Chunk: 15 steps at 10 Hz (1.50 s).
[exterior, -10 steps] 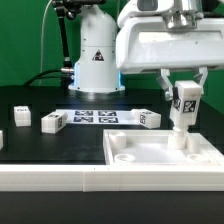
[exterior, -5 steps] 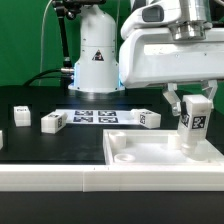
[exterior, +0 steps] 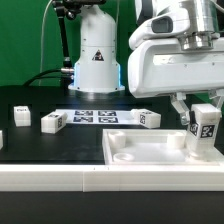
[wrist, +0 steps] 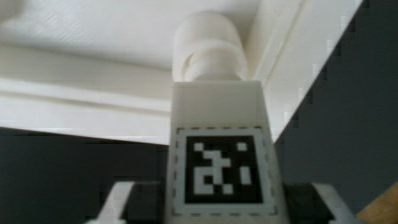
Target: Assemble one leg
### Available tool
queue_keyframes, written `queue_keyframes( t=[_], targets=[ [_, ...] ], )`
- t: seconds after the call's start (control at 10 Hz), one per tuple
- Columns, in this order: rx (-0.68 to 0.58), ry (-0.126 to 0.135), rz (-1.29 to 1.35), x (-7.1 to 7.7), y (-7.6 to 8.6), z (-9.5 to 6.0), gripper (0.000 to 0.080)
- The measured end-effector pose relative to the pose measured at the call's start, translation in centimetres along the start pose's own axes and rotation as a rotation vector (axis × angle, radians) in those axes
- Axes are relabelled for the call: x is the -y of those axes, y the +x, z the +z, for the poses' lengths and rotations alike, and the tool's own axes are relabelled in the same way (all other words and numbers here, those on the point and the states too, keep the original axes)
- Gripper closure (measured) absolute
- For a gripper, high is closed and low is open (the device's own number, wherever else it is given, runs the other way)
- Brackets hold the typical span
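Note:
My gripper is shut on a leg, a small white upright block with a black-and-white tag on its face. It holds the leg over the near right corner of the wide white panel; whether its lower end touches the panel I cannot tell. In the wrist view the leg stands between the two fingers with its rounded peg end pointing at the panel's corner socket. Other legs lie on the black table: one near the exterior view's left and one behind the panel.
The marker board lies flat behind the panel. Another white block lies at the exterior view's left. A white rail runs along the front edge. The robot base stands at the back.
The gripper has carried the leg toward the exterior view's right, from over the panel's middle right to its near right corner, and a little lower.

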<state>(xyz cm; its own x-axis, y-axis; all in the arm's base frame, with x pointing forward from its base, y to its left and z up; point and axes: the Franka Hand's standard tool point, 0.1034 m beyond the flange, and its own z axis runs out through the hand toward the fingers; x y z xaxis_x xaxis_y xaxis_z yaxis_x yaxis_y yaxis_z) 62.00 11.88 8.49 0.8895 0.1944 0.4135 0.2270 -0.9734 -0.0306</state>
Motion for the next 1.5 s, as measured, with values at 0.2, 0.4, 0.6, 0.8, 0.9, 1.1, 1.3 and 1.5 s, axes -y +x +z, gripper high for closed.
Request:
queue_keyframes(
  t=[0.2,0.4,0.6,0.8,0.9,1.1,1.3,1.5],
  targets=[
    [-0.001,-0.001,-0.001,0.03,-0.23,0.28,0.0509],
    [-0.057,-0.016,-0.006,0.18,-0.64,0.60,0.0509],
    [-0.121,-0.032,-0.013,0.27,-1.06,0.43,0.0509],
    [-0.119,-0.032,-0.013,0.24,-1.02,0.44,0.0438],
    [-0.119,-0.032,-0.013,0.24,-1.03,0.44,0.0438],
    [-0.119,-0.032,-0.013,0.23,-1.03,0.44,0.0173],
    [-0.119,-0.032,-0.013,0.23,-1.03,0.44,0.0156],
    [-0.116,-0.032,-0.014,0.20,-0.96,0.32,0.0151]
  ],
)
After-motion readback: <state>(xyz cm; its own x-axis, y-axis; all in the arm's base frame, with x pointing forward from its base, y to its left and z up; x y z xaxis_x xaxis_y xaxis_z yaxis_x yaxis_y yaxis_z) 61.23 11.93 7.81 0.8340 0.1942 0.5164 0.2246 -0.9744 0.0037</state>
